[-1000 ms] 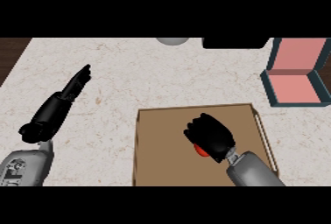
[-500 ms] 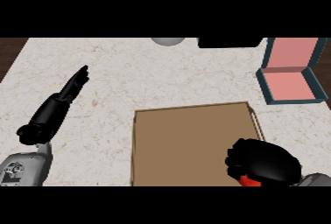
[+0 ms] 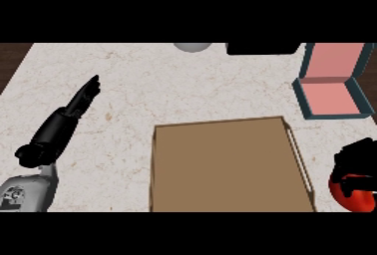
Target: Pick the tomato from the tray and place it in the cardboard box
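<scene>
No writing or label can be read on anything here. The brown tray (image 3: 225,167) lies flat on the pale marbled counter (image 3: 162,89) in the lower middle of the head view, and nothing shows inside it. The red tomato (image 3: 353,196) is off the tray, just beyond its right rim near the view's lower right corner, with the right hand (image 3: 359,159) curled over its top so that only its lower part shows. Well above it, at the right edge of the counter, sits the box (image 3: 331,94), teal on the outside and pink within, its lid standing open behind it; nothing shows in its compartment. The left hand (image 3: 80,102) rests at the view's left, fingers straight and pressed together, pointing up the counter, well apart from the tray. At the far edge of the counter a grey round object (image 3: 193,47) and a black object (image 3: 264,48) are only partly in view.
</scene>
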You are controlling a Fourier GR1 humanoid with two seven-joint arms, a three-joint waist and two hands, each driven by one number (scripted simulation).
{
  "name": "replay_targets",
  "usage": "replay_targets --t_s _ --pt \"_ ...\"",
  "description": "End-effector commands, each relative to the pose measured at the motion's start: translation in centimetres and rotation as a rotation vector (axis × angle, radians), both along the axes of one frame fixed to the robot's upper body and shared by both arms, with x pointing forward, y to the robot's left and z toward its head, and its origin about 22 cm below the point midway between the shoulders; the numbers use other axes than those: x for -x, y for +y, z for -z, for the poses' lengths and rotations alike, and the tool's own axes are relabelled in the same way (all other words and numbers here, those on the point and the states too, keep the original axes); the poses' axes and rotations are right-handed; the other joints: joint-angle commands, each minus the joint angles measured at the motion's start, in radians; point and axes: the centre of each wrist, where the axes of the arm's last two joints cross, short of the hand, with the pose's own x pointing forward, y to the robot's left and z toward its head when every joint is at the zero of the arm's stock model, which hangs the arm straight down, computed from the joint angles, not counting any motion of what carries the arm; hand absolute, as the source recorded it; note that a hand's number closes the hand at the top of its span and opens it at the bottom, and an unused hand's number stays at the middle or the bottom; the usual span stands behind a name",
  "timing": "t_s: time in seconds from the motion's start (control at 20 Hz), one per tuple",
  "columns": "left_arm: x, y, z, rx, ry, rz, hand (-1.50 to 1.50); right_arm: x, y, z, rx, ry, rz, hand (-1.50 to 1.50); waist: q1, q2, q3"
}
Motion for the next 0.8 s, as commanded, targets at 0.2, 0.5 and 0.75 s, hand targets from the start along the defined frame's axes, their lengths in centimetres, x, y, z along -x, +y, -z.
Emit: replay_targets --t_s 0.2,0.5,0.75 --pt "-0.1 -1.2 0.3 -0.004 -0.011 0.029 0.0 -2.7 -5.3 -6.2 -0.244 0.118 0.325 1.5 0.025 0.006 -0.001" --pt "-2.1 -0.9 0.3 -0.007 0.002 0.047 0.0 -8.3 -6.0 -6.7 -0.271 0.155 0.472 1.5 0.038 0.01 0.0" --pt "-2.4 -2.2 -0.9 -0.008 -0.016 0.07 0.0 -12.6 -6.3 -8.6 -0.162 0.073 0.553 1.5 0.067 0.018 0.001"
